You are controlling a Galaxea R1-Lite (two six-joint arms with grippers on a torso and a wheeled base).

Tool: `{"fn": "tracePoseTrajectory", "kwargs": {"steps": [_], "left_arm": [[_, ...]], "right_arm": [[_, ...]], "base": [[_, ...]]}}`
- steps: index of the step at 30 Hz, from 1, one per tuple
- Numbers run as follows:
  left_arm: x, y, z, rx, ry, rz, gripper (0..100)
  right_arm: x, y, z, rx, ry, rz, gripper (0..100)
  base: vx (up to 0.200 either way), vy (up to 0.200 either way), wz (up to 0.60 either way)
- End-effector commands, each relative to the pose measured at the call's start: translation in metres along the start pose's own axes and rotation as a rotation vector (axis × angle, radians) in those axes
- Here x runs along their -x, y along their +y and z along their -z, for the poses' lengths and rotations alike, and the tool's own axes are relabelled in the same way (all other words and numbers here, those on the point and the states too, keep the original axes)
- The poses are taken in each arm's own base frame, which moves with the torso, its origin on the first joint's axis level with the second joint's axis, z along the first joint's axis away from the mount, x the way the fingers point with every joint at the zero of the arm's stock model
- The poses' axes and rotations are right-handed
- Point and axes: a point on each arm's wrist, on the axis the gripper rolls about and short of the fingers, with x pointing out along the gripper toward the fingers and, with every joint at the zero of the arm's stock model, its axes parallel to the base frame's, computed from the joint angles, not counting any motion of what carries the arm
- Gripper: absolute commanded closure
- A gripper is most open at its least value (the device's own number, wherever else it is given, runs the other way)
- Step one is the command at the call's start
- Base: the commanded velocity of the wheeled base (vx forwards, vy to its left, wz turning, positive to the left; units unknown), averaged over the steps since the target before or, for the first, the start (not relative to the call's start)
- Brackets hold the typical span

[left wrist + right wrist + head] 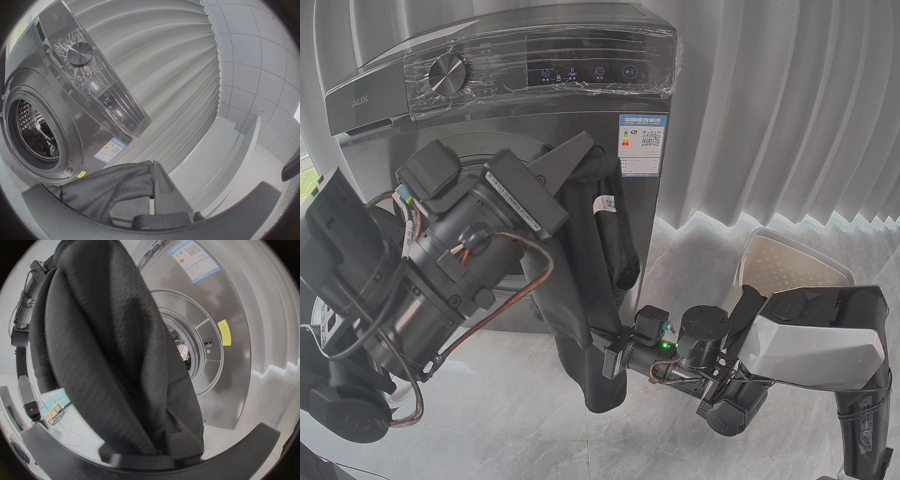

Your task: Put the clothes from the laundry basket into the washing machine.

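Left gripper (582,155) was clamped on dark garment (594,250), right gripper (610,357) closed lower on it, energy label (642,145) stuck at washing machine (550,125) front's two o'clock.

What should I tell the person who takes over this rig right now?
The left gripper is shut on the top of the dark garment, the right gripper on its lower part. The garment hangs before the washing machine, whose drum is open. Done: the garment is out of the laundry basket, where another dark item still lies. To do: put it into the drum, release.
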Motion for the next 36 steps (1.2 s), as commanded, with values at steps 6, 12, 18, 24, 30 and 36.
{"fn": "tracePoseTrajectory", "kwargs": {"steps": [6, 12, 18, 24, 30, 36], "left_arm": [[-0.002, 0.013, 0.000, -0.017, -0.001, -0.042, 100], [-0.007, 0.032, 0.011, -0.036, 0.028, -0.106, 100], [-0.016, 0.056, 0.026, -0.056, 0.027, -0.154, 100], [-0.020, 0.078, 0.040, -0.096, 0.028, -0.189, 100], [-0.021, 0.085, 0.051, -0.097, 0.046, -0.195, 100], [-0.017, 0.087, 0.056, -0.100, 0.065, -0.200, 100]], "right_arm": [[0.044, 0.032, -0.025, 0.003, 0.044, -0.063, 100], [0.078, 0.057, -0.043, 0.015, 0.064, -0.146, 100], [0.101, 0.068, -0.043, 0.032, 0.107, -0.215, 100], [0.110, 0.077, -0.059, 0.044, 0.062, -0.274, 100], [0.113, 0.080, -0.068, 0.045, 0.037, -0.321, 100], [0.110, 0.078, -0.073, 0.051, 0.015, -0.321, 100]], "base": [[0.000, 0.000, 0.00], [0.000, 0.000, 0.00], [0.000, 0.000, 0.00], [0.000, 0.000, 0.00], [0.000, 0.000, 0.00], [0.000, 0.000, 0.00]]}}
